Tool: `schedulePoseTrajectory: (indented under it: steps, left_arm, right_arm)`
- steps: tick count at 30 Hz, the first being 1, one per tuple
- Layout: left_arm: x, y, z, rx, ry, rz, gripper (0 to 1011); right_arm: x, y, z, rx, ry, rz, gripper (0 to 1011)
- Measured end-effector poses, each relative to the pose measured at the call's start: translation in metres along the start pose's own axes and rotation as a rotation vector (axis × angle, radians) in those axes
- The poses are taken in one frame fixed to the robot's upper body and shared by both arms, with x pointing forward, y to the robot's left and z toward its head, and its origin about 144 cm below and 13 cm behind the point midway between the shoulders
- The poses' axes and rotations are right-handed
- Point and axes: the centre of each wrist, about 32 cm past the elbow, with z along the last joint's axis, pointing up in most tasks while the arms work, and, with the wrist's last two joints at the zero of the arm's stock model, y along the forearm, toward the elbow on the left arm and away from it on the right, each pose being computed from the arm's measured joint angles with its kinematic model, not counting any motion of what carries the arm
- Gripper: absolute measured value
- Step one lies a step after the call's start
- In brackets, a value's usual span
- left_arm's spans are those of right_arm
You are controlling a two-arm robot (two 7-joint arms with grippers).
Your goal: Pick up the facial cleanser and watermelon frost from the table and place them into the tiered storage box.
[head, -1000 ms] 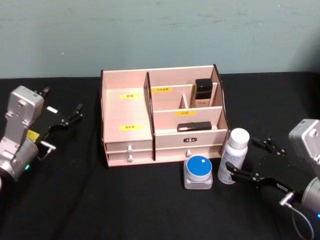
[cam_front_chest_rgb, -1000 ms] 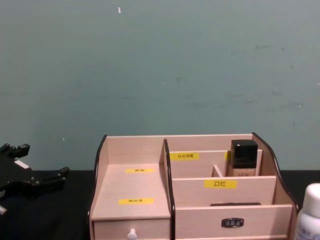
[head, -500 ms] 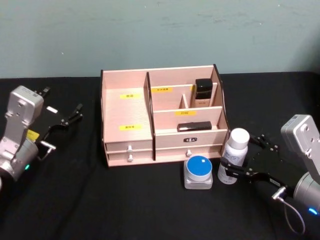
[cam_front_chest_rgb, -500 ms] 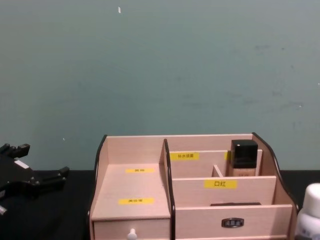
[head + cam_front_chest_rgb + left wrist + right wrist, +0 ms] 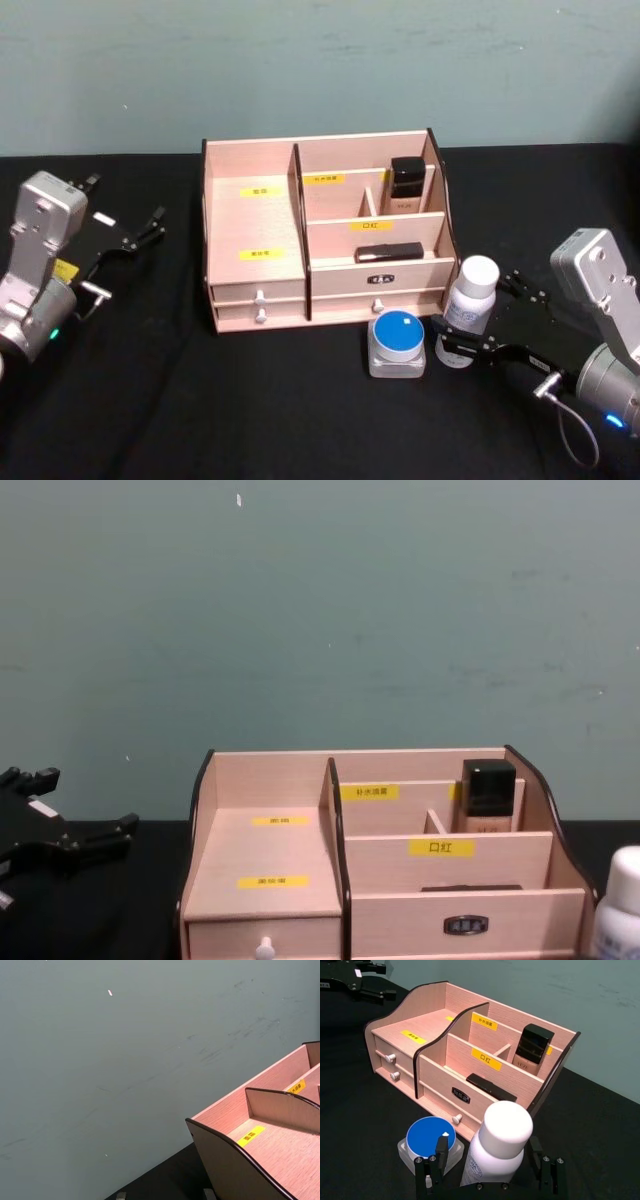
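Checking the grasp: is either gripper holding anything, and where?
Nothing held. The open right gripper straddles the white bottle low down; the left gripper sits far left.

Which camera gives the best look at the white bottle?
The right wrist view: the white bottle stands close up between the open fingers of the right gripper, cap and body clear. The head view shows it small beside the blue-lidded jar; the chest view catches its cap at the lower right edge.

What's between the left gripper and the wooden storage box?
Nothing: the head view shows bare black table from the left gripper across to the storage box.
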Motion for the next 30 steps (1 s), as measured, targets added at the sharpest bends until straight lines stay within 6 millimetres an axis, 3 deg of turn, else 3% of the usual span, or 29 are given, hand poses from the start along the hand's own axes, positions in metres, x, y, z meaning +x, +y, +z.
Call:
schedulePoseTrajectory:
  steps: [9, 22, 30]
  left_arm:
    - [0.0000, 0.0000, 0.0000, 0.000, 0.000, 0.000, 1001]
    - [0.0000, 0.0000, 0.0000, 0.000, 0.000, 0.000, 1001]
    - [0.0000, 0.0000, 0.0000, 0.000, 0.000, 0.000, 1001]
  right_arm:
    - [0.0003, -0.0006, 0.0002, 0.000, -0.003, -0.001, 977]
    - [0.0003, -0.0010, 0.0003, 0.001, -0.003, -0.001, 627]
    - [0.0003, -0.0011, 0.0004, 0.001, -0.003, -0.002, 614]
